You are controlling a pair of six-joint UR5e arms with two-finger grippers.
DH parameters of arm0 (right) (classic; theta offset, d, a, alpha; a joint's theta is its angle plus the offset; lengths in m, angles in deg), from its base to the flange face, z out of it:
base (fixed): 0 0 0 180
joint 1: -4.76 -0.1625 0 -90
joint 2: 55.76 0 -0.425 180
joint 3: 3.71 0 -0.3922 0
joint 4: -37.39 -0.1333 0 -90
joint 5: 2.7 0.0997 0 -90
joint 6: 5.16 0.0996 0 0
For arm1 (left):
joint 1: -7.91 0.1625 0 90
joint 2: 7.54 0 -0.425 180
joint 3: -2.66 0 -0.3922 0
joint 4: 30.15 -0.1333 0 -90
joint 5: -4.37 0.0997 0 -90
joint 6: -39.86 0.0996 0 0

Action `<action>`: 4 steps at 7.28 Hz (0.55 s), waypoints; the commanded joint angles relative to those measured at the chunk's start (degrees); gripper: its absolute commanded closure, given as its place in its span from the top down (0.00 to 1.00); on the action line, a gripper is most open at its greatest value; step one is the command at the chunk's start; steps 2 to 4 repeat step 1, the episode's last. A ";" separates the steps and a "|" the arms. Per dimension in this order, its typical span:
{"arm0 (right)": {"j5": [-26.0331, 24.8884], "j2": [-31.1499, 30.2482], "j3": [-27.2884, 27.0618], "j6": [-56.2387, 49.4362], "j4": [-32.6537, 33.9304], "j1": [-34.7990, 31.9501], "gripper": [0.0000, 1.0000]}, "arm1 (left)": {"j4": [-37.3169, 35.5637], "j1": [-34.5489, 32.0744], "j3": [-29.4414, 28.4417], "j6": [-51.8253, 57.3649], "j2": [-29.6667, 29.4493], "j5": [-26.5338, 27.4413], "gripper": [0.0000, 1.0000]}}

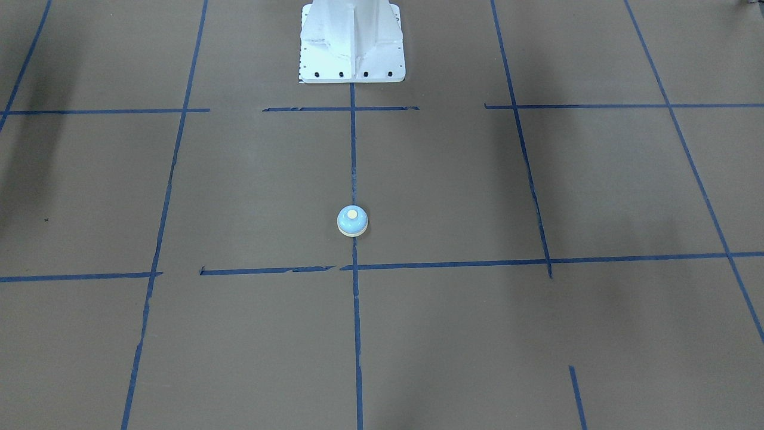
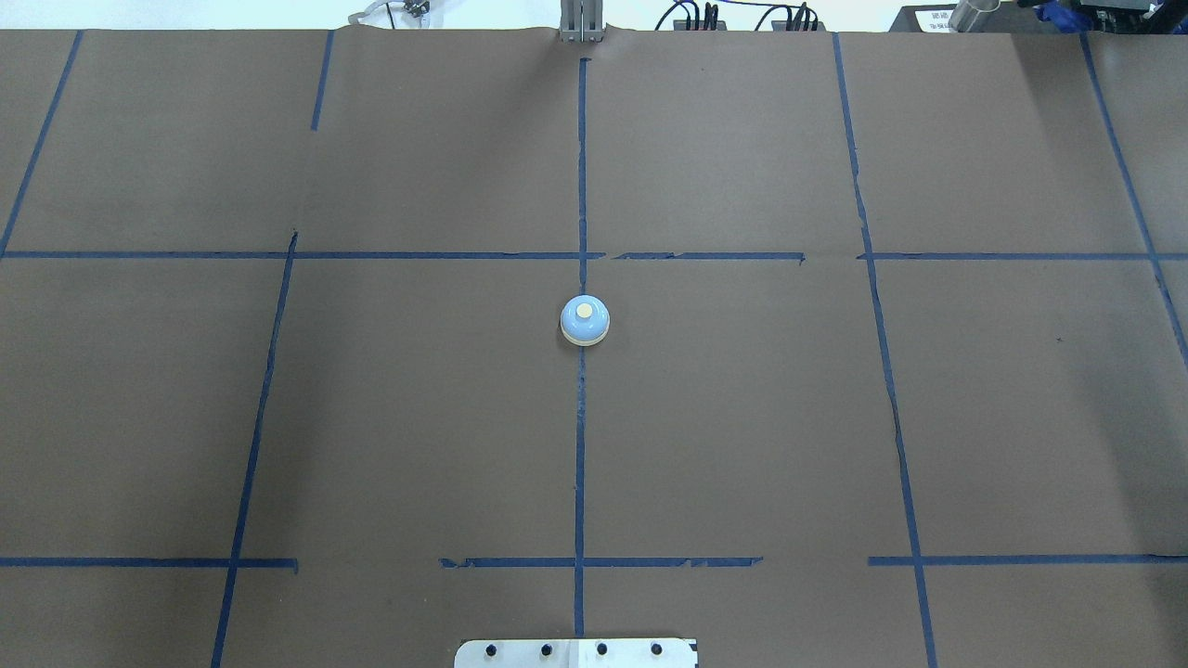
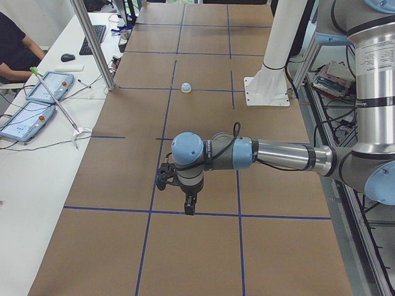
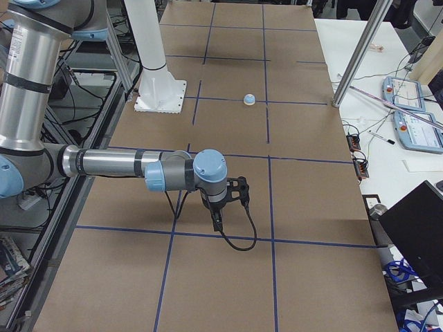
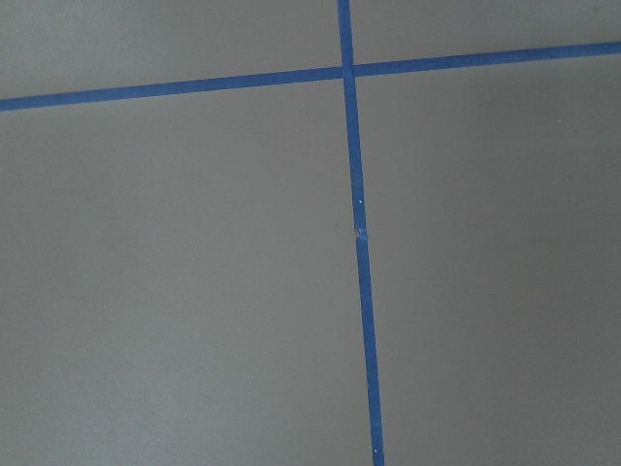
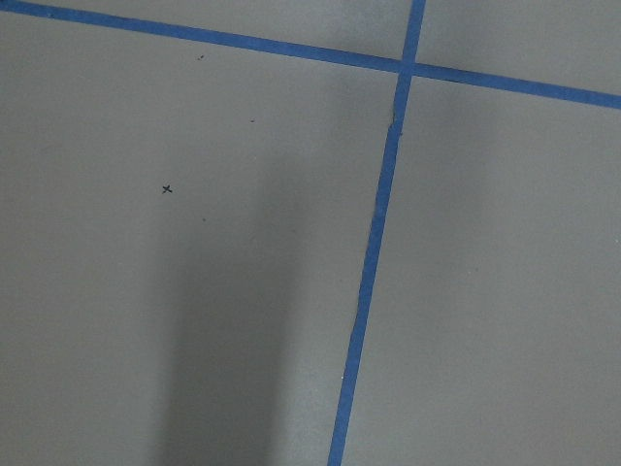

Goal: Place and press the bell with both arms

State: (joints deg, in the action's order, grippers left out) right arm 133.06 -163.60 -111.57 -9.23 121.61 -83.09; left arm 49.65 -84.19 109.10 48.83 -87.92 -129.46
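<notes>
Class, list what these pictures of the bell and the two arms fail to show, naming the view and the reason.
- Left claw: only in the exterior left view, small and side-on; open or shut unclear.
- Right claw: only in the exterior right view; same doubt.
- Bell: outside both wrist views, which show only taped table.
- Left arm and right arm: outside the overhead and front-facing views.
</notes>
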 commanded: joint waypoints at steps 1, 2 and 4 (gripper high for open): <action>0.12 -0.35 0.37 0.38 -0.10 -0.04 1.00 | 0.00 0.07 0.17 0.17 -0.13 -0.12 1.00; 0.12 -0.35 0.37 0.38 -0.10 -0.04 1.00 | 0.00 0.07 0.17 0.17 -0.13 -0.12 1.00; 0.12 -0.35 0.37 0.38 -0.10 -0.04 1.00 | 0.00 0.07 0.17 0.17 -0.13 -0.12 1.00</action>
